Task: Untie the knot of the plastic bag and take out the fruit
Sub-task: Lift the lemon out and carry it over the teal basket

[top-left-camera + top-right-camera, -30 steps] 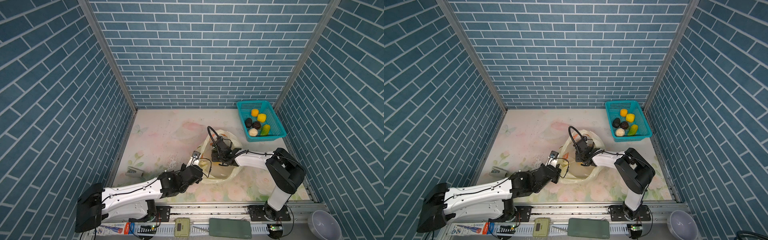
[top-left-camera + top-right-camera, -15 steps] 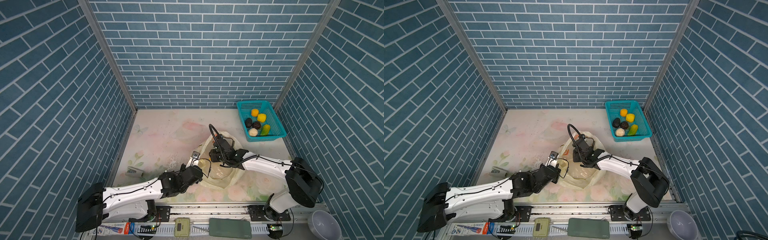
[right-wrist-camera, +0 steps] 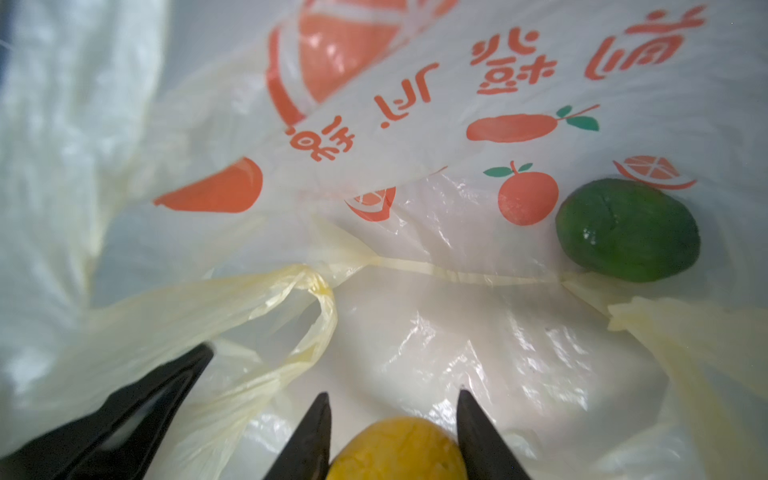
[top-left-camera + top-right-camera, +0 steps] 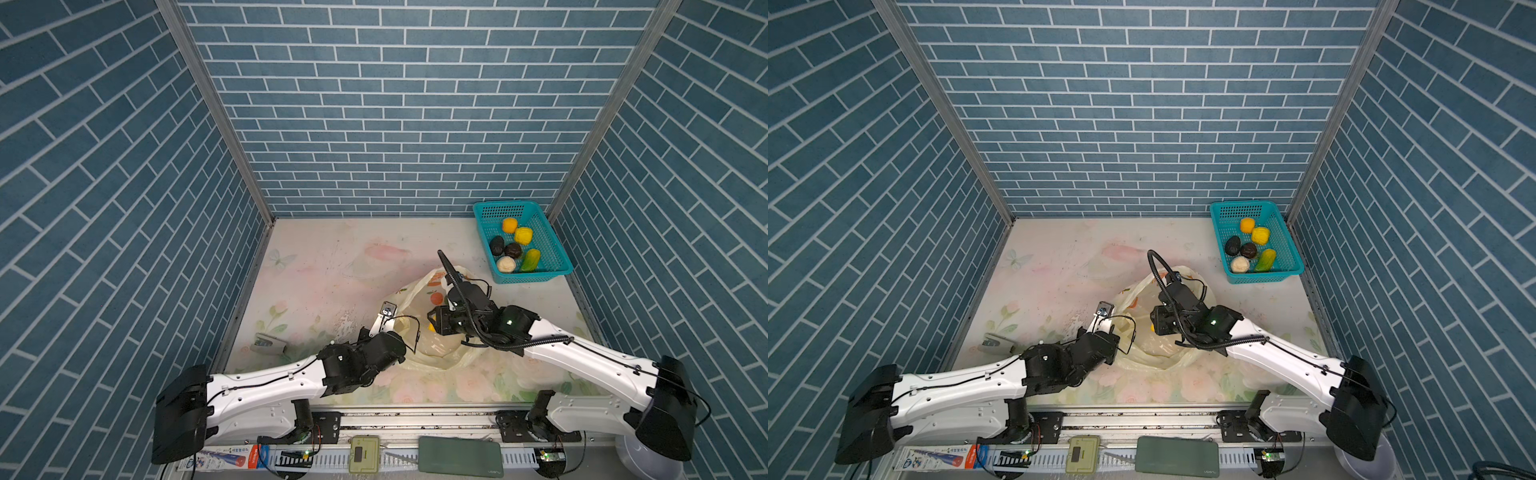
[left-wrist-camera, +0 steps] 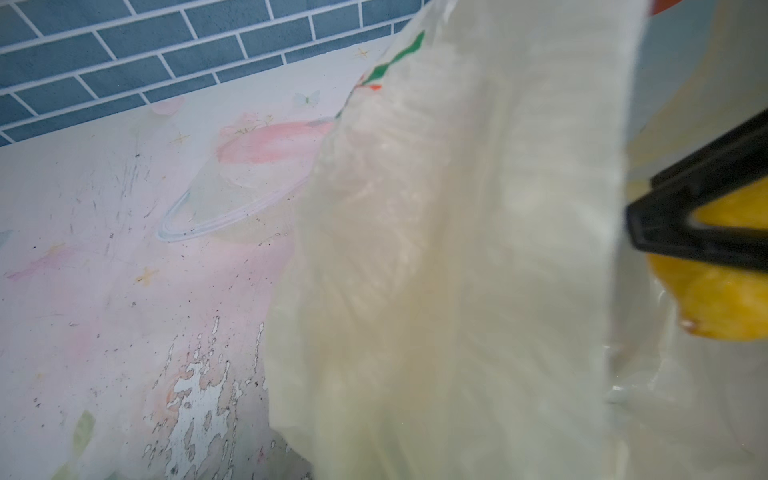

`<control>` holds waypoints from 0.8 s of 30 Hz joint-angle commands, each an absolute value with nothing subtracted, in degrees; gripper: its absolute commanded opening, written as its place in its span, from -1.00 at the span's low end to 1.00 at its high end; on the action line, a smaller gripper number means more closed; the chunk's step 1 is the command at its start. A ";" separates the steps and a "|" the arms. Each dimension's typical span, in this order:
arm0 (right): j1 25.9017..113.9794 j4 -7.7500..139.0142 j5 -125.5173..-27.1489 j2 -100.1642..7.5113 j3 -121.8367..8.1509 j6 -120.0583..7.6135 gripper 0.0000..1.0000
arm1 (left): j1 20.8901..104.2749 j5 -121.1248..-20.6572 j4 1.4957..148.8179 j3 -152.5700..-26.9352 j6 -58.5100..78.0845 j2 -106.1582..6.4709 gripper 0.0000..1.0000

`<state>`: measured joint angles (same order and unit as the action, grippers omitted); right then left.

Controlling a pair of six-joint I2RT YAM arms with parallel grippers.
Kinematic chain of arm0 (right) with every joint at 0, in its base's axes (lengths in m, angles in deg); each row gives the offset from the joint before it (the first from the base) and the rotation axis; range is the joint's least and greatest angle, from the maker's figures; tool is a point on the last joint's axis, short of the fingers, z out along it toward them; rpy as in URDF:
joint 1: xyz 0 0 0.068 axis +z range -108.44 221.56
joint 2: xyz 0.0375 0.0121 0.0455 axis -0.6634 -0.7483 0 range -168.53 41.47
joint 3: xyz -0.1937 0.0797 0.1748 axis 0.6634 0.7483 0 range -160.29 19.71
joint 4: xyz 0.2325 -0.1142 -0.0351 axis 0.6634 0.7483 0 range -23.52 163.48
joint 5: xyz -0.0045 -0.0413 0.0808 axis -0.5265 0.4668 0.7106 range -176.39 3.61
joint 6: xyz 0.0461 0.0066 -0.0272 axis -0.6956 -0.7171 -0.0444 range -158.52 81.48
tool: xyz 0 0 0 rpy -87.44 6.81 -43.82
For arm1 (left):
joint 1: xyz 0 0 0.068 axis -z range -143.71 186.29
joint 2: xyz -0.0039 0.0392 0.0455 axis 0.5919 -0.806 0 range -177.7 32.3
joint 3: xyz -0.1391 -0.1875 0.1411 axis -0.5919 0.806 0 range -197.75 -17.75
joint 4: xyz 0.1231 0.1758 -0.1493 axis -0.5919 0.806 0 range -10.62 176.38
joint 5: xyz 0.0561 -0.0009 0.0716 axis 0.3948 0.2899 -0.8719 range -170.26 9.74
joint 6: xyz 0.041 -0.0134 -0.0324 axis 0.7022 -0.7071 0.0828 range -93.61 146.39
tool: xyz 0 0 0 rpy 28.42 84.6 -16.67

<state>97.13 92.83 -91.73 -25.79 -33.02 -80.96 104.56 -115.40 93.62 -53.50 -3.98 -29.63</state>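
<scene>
Yellow oval fruit (image 3: 399, 451), smooth-skinned, pinched between the two black fingers (image 3: 307, 440) of the right gripper (image 3: 392, 397). Jaws about half spread, one finger against each side of it. That gripper sits inside the mouth of the thin, translucent pale yellow plastic bag (image 4: 436, 357) with orange-red fruit prints. Green oval fruit (image 3: 627, 228) lies on the bag's floor, well apart from the held piece. One pale yellow handle loop (image 3: 320, 299) hangs loose just beside the fingers. Left gripper (image 3: 183, 370) closed on the bag's near wall, with film gathered over its tip and rising in front of its wrist camera. Bag rests on the floral-printed tabletop (image 4: 324, 266), front centre, between both arms. Teal perforated plastic basket (image 4: 496, 212) stands in the far right corner, a small gap from the bag, holding six more fruit (image 4: 523, 235).
</scene>
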 commanded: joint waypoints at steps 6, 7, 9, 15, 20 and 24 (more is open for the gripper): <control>90.39 109.28 -86.52 -17.88 -43.09 -81.19 -0.24 | 104.63 -117.67 96.59 -53.71 -5.86 -30.54 -1.00; 88.63 110.56 -85.81 -17.33 -44.45 -80.37 -0.24 | 104.64 -117.76 96.68 -53.93 -5.86 -30.50 -1.00; 85.22 112.99 -84.87 -17.06 -47.14 -78.07 -0.24 | 104.63 -117.88 96.77 -54.01 -5.71 -30.53 -1.00; 72.41 113.94 -80.76 -20.19 -53.30 -71.26 -0.23 | 104.62 -117.93 96.93 -54.61 -5.51 -30.67 -1.00; 63.92 110.31 -77.21 -26.55 -56.83 -67.27 -0.23 | 104.60 -117.97 97.46 -55.19 -5.37 -30.62 -1.00; 57.00 102.69 -74.24 -31.93 -57.20 -67.44 -0.23 | 104.61 -118.00 97.66 -55.34 -5.45 -30.47 -1.00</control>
